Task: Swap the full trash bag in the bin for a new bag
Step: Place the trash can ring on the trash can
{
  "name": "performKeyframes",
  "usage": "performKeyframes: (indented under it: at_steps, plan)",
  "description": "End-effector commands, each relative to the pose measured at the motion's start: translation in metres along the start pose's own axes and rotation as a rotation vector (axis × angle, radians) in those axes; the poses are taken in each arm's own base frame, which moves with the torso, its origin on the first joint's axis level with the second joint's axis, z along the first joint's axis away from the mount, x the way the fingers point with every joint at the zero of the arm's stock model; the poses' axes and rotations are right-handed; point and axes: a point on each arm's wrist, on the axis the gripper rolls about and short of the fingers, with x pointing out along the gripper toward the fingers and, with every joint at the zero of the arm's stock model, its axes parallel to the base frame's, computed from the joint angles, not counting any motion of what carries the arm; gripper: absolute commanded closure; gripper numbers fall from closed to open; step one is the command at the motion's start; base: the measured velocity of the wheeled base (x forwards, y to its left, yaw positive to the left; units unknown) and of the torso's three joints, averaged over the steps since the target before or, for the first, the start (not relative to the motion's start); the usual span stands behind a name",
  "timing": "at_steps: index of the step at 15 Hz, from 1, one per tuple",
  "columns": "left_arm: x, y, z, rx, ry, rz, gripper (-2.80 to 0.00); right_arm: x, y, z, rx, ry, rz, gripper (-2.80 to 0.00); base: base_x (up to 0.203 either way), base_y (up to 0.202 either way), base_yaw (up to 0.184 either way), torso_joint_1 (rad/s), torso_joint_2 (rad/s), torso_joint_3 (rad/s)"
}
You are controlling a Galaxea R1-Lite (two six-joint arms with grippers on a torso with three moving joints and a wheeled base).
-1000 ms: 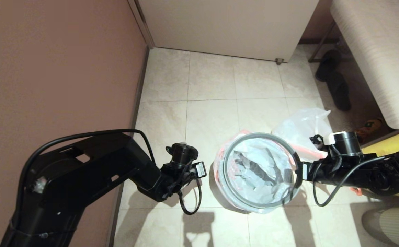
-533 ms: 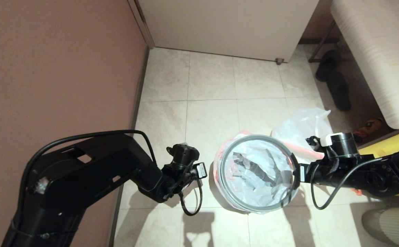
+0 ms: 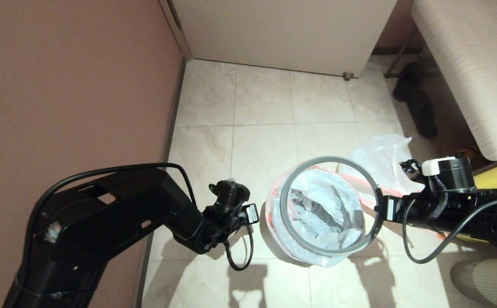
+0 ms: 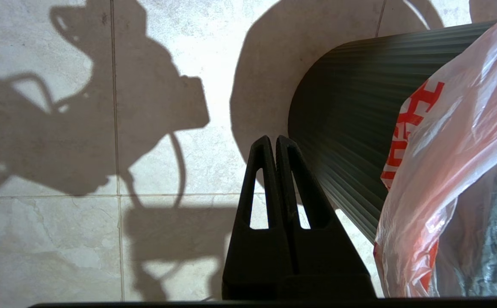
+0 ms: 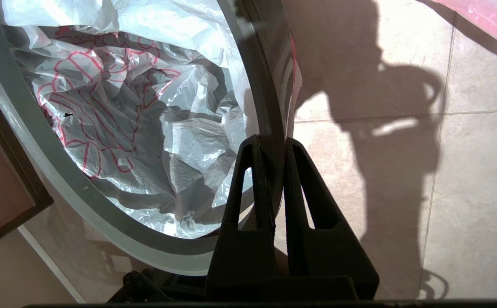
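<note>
Sitting on the tiled floor (image 3: 261, 141), the bin (image 4: 351, 141) is wearing a bag (image 3: 323, 209). Right gripper (image 5: 274, 143) is pinching the grey hoop (image 3: 317, 161), lifted and skewed. Only the left wrist view is showing the left gripper (image 4: 274, 141) closed, empty, beside the ribbed wall.

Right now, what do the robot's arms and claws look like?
Both arms are matte black with loose black cables looping beside the wrists. Each wrist carries a black cylindrical camera; the right one has a white block. The left claw and right claw have black, tapering fingers with slotted cut-outs.
</note>
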Motion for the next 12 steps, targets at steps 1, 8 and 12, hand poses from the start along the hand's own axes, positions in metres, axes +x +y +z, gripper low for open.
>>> performKeyframes:
  at_steps: [1,8,12]
  plan:
    - [0.0,0.0,0.0,-0.004,-0.003,0.0,0.0,0.001,0.002,0.0,-0.002,0.0,0.009,0.0,0.0,0.0,0.0,0.0,0.0,0.0]
    - [-0.001,0.0,-0.002,-0.002,0.002,0.001,0.0,0.011,0.03,0.0,0.006,0.005,0.077,0.0,0.0,0.0,0.0,0.0,0.0,0.0]
    - [-0.001,0.0,-0.002,0.001,0.004,0.0,0.0,0.035,0.019,-0.012,0.013,0.051,0.032,0.0,0.0,0.0,0.0,0.0,0.0,0.0]
